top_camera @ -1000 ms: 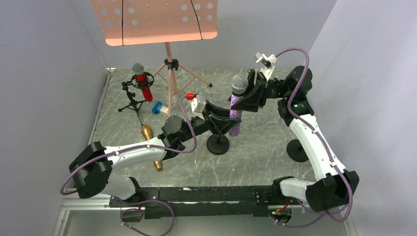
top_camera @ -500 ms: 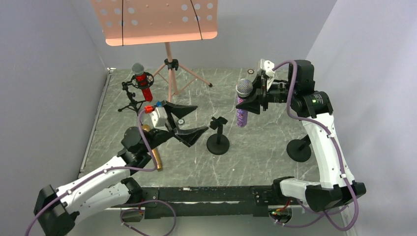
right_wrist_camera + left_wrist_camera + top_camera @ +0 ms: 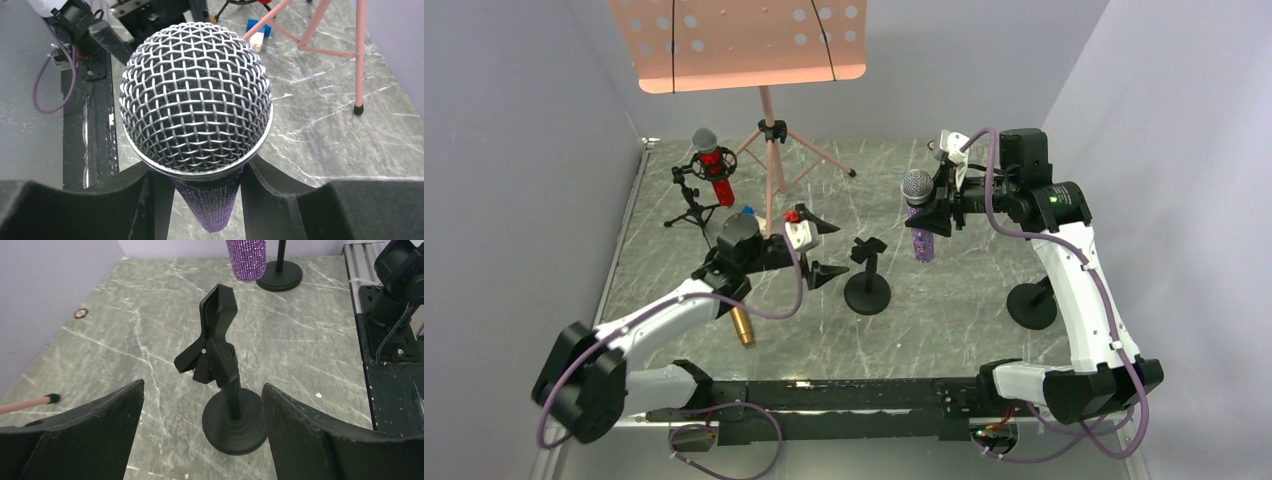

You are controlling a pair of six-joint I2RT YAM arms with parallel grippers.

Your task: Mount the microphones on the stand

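Note:
A glittery purple microphone (image 3: 921, 228) with a grey mesh head (image 3: 196, 97) hangs upright in the air, my right gripper (image 3: 938, 207) shut on its body just under the head (image 3: 207, 200). Below and left of it stands a black round-base stand (image 3: 867, 278) with an empty clip (image 3: 216, 340). My left gripper (image 3: 828, 248) is open and empty, its jaws facing that stand (image 3: 202, 386) from the left. A red microphone (image 3: 715, 172) sits in a small black tripod stand at the back left. A gold microphone (image 3: 740, 323) lies on the table, partly under my left arm.
A pink music stand (image 3: 769, 150) on a tripod rises at the back centre. A small blue-and-white block (image 3: 746, 212) lies near its feet. A second black round-base stand (image 3: 1030, 305) is at the right, beside my right arm. Grey walls close in on both sides.
My left gripper opened, drew back to the left away from the stand, then came a little toward it again. My right arm lowered the purple microphone slightly.

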